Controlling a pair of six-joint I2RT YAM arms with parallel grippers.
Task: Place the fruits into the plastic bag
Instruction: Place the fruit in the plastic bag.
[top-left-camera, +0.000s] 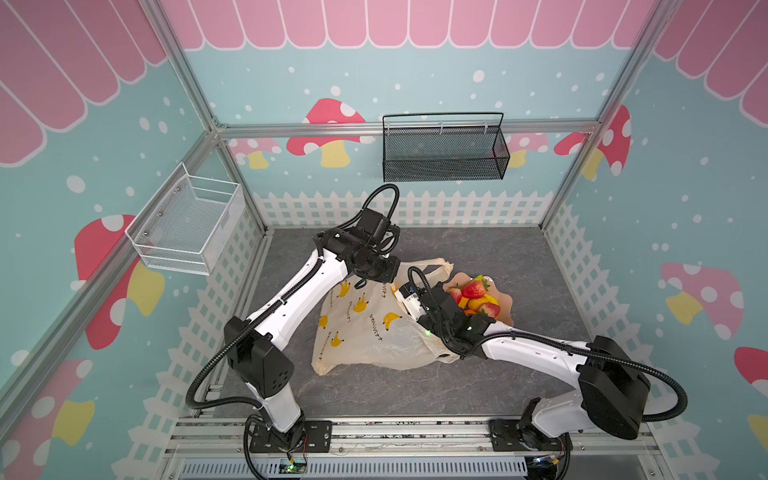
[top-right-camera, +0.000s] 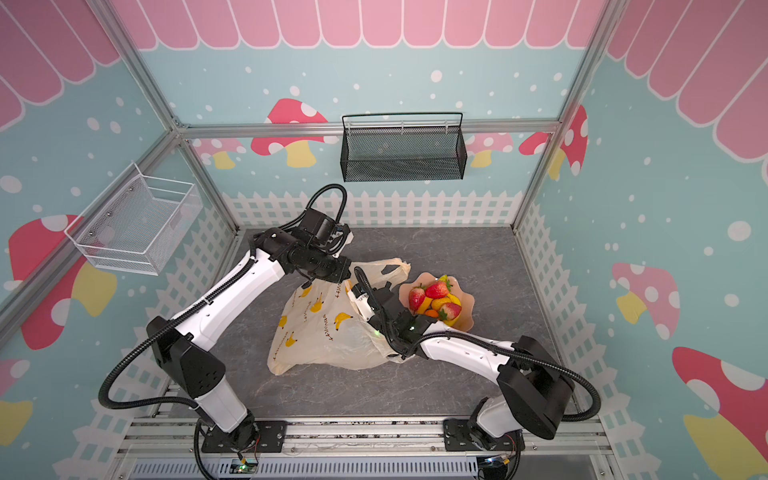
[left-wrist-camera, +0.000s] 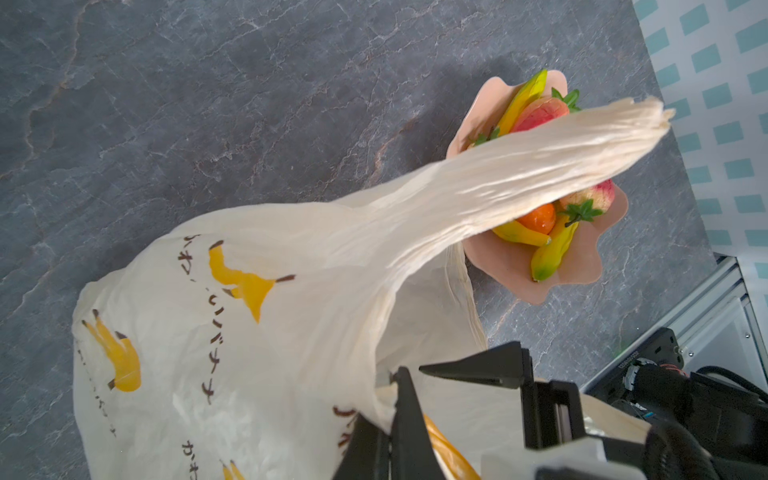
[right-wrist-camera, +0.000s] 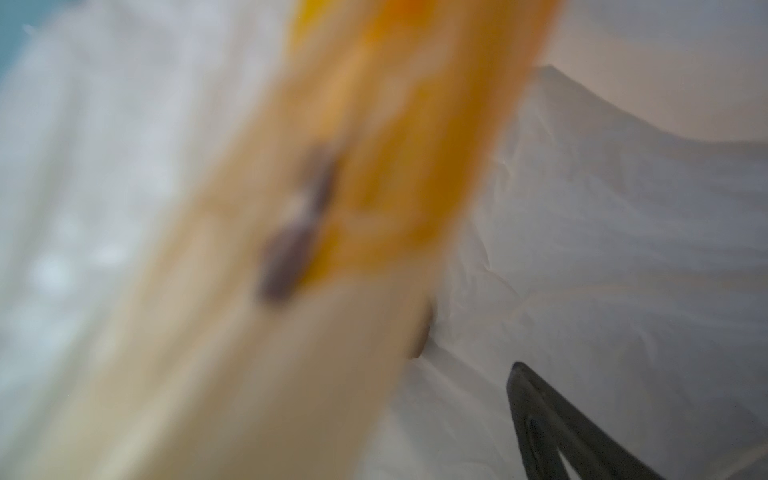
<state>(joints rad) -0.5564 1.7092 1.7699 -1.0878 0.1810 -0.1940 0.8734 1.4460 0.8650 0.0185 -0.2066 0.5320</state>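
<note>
Right gripper at plastic bag mouth

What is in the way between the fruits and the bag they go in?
Nothing separate shows. The pink plate with the fruits sits right beside the plastic bag. Only the claws are at the bag's mouth: the right claw is open there, and the left claw pinches the rim.
</note>
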